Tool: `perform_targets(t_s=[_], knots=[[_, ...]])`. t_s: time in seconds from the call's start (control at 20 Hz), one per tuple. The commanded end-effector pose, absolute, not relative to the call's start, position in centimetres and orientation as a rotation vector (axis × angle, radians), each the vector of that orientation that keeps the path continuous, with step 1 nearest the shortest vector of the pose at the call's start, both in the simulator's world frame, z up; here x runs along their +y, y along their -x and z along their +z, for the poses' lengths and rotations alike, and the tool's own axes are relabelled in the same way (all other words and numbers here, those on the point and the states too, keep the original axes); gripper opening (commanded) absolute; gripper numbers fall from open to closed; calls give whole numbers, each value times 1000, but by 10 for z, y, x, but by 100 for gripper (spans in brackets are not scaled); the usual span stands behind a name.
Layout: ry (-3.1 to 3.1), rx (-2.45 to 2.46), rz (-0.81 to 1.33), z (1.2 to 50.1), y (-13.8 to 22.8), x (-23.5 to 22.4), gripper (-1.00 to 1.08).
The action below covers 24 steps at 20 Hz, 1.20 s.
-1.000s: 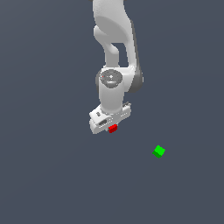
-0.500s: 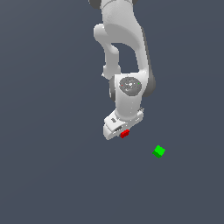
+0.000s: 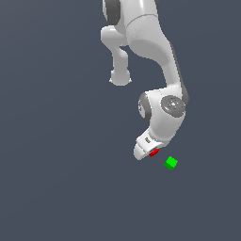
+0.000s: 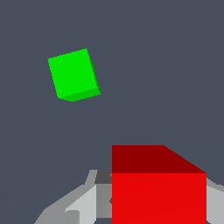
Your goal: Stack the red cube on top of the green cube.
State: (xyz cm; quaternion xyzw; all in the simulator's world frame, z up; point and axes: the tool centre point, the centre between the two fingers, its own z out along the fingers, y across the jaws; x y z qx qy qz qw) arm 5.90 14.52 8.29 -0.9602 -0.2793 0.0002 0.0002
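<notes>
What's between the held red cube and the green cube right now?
Nothing: only bare grey floor separates the red cube in the gripper from the green cube, shown in both views.

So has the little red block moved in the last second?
Yes. Held in the gripper, the red cube has travelled toward the exterior view's right and lower, closing on the green cube, which stayed put.
</notes>
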Motion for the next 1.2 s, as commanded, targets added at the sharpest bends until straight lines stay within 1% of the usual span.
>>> perform_targets(t_s=[0.0,0.25,0.5,0.8,1.15], knots=[[3017,-876,-1,79,-67,166,-100],[3017,-876,-1,71,-80,199,-100],[3017,-876,0,66,-89,221,-100],[3017,-876,0,63,-96,235,-100],[3017,-877,0,62,-99,240,-100]])
